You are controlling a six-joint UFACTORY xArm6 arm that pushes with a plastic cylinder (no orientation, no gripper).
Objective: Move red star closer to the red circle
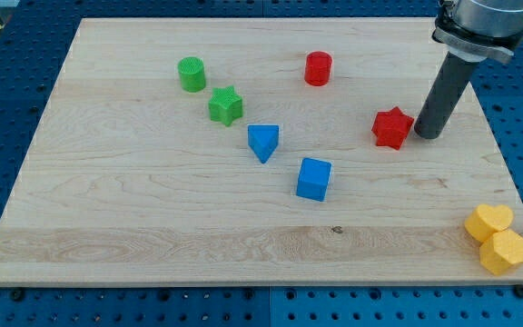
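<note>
The red star (392, 127) lies on the wooden board at the view's right. The red circle (318, 68) stands up and to the left of it, near the view's top. My tip (426, 135) rests on the board just to the right of the red star, almost touching its right side. The rod rises from there to the arm at the view's top right corner.
A green circle (192, 74) and a green star (226, 105) sit at the upper left. A blue triangle (263, 142) and a blue cube (314, 178) sit mid-board. A yellow heart (488, 222) and a yellow hexagon (504, 252) sit at the bottom right corner of the board (107, 209).
</note>
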